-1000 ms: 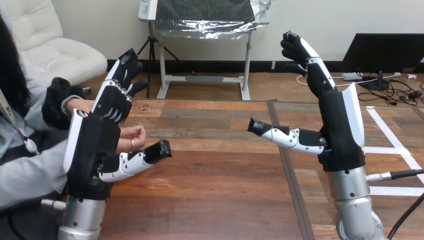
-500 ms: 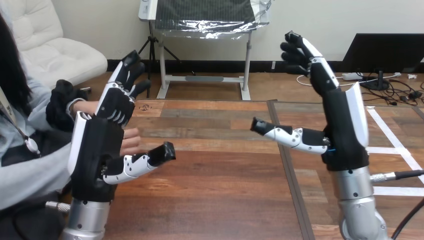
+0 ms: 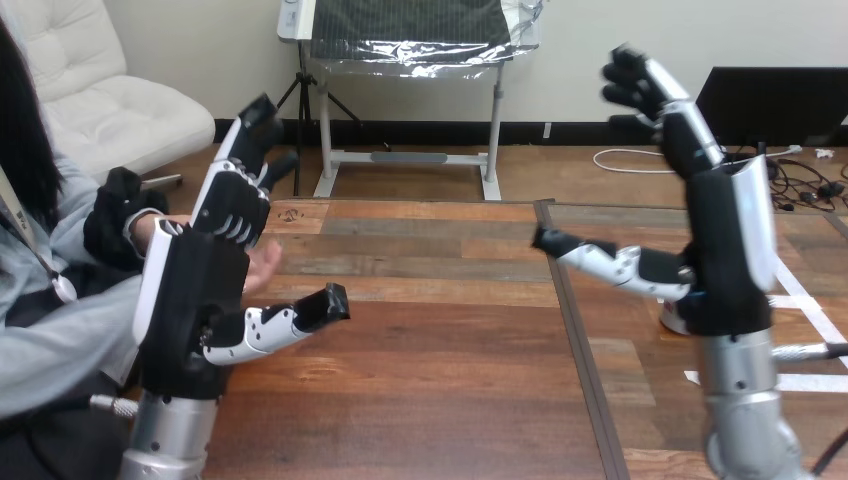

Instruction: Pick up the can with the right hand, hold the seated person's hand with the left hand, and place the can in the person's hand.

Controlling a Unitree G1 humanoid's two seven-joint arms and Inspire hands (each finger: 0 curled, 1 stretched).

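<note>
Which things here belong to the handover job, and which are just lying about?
Job: left hand and right hand, both open; the person's hand; silvery thing behind the right hand, perhaps the can.
Lying about: white tape strips on the table.

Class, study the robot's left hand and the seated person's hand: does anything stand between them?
Nothing visible does. The left hand, fingers straight, stands upright directly before the person's hand, whose edge shows beside its palm. Whether they touch cannot be told.
</note>
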